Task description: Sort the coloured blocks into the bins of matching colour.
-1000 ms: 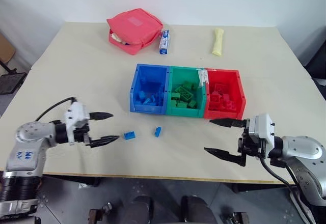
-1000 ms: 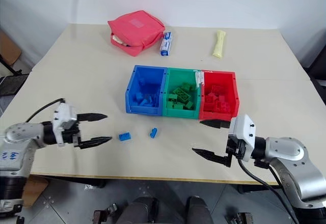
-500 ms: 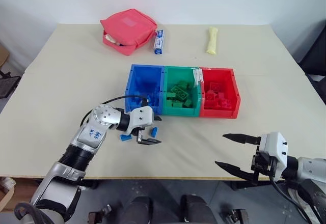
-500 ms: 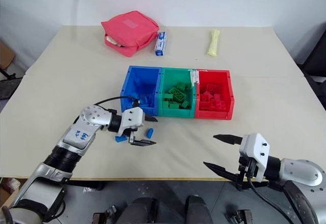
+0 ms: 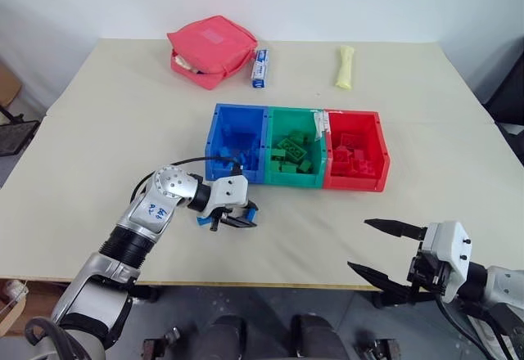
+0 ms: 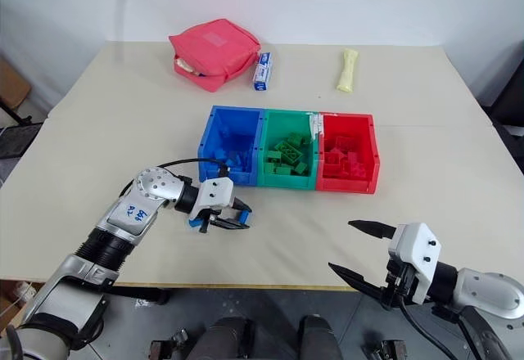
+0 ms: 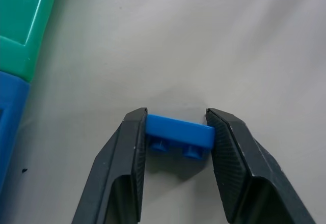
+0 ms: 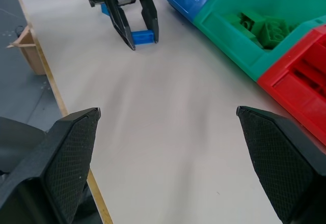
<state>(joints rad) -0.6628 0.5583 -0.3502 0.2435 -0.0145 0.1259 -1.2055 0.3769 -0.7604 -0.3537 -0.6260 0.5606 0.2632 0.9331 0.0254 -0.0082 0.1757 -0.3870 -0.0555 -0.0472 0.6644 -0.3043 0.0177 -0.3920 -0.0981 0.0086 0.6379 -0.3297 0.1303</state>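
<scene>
While the head views give only a glimpse of blue block between the left gripper's fingertips, the left wrist view shows its fingers (image 7: 127,152) pressed on both ends of a blue block (image 7: 179,133), studs facing the camera, on or just above the table (image 5: 98,155). Right wrist view shows the same grip from across the table, block (image 8: 142,36) between the black tips. A second blue block (image 5: 202,220) sits just beside that gripper, half hidden by it; can't tell if they touch.

Block is small, flat, bright blue, two studs visible.

Bins (image 5: 299,182) stand mid-table, joined in a row: blue, green, red from left to right, each holding blocks of its own colour. Gripped block lies between the blue bin's front wall and the near table edge, close to the bin.

Right gripper (image 5: 383,251) hangs spread wide, nothing in it, over the near edge toward the right corner; arm cut off by frame.

Far edge: red pouch (image 5: 214,49), small blue-white box (image 5: 261,67), pale yellow roll (image 5: 346,66). Box print unreadable.
</scene>
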